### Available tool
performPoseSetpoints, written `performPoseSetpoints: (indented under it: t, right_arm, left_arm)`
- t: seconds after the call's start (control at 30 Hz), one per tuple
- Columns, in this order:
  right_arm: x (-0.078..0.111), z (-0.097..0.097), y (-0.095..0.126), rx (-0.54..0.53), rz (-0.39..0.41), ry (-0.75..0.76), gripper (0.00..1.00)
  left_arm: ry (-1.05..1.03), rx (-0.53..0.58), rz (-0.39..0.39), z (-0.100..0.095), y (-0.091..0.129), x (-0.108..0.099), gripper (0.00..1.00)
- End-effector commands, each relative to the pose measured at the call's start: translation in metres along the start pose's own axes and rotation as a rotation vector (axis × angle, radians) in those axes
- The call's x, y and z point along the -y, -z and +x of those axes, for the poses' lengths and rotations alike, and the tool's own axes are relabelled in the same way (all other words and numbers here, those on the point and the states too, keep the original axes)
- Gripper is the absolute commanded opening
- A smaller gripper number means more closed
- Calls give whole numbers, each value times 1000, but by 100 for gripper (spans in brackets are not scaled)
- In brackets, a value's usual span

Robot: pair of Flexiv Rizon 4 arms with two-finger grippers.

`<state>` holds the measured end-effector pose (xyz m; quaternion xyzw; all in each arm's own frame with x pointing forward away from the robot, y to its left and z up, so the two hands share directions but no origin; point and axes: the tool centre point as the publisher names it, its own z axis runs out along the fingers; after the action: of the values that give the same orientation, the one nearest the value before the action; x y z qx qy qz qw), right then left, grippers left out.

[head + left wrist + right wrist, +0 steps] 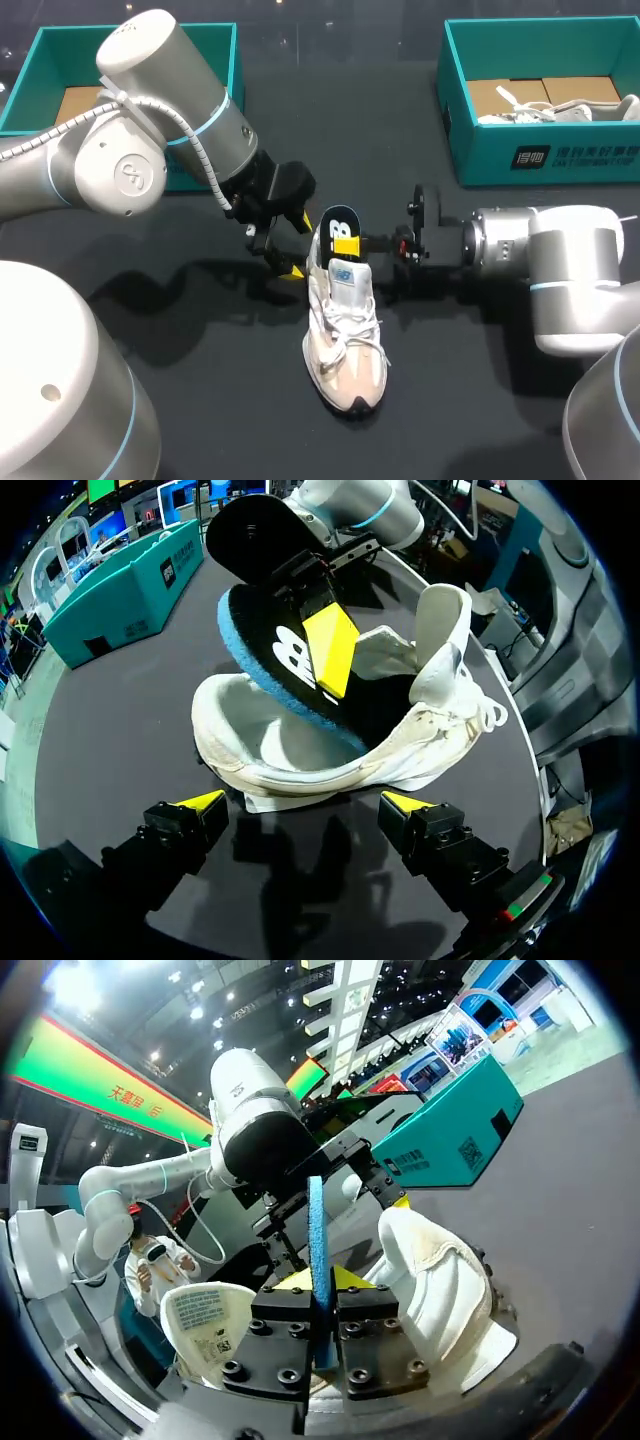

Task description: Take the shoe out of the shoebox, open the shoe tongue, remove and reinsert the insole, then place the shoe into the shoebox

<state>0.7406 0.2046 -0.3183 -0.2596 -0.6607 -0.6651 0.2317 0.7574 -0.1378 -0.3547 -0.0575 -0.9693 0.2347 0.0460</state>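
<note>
Teal shoebox (540, 155) behind — insole (343, 226) juts from shoe (345, 340).

The shoe (345, 335) is pale woven cloth with matt cream panels, white cloth laces and a fuzzy lining. The insole (265, 645) has a smooth black top over blue foam. The counter (200, 400) is dark and matt, perhaps a rubber mat. The shoebox (480, 160) is matt teal card, bare brown inside. The right tool (320, 1282) is matt black metal, bolted, with smooth yellow tips.
</note>
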Motion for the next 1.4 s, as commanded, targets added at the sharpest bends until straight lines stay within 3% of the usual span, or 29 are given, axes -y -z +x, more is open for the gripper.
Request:
performPoseSetpoints:
  t: [0.03, 0.23, 0.3, 0.4, 0.53, 0.8, 0.93, 0.97, 1.0, 1.4]
  right_arm:
    - [14, 6, 3, 13, -2, -18, 0]
    - [15, 14, 1, 17, 17, -12, 0]
    - [10, 17, 0, 14, 9, 17, 16]
    - [1, 20, 0, 14, -2, 59, 32]
    - [-10, 22, 0, 11, -2, 98, 38]
    - [-24, 14, -1, 2, -23, 133, 31]
    - [-26, 10, -2, 1, -45, 129, 17]
    - [-26, 9, -2, 3, -48, 128, 4]
    - [-26, 7, -3, 3, -49, 124, 0]
    - [12, 7, 3, 48, 25, 0, 0]
  left_arm:
    - [-1, -1, 0, 0, 0, 0, 100]
    - [-1, -1, 0, 0, 0, 0, 100]
    - [-1, -1, 0, 0, 0, 0, 100]
    - [-1, -1, 0, 0, 0, 0, 100]
    - [-1, -1, 0, 0, 0, 0, 100]
    - [-1, -1, 0, 0, 0, 0, 100]
    - [-1, -1, 0, 0, 0, 0, 100]
    - [-1, -1, 0, 0, 0, 0, 100]
    - [-1, -1, 0, 0, 0, 0, 100]
    - [-1, -1, 0, 0, 0, 0, 100]
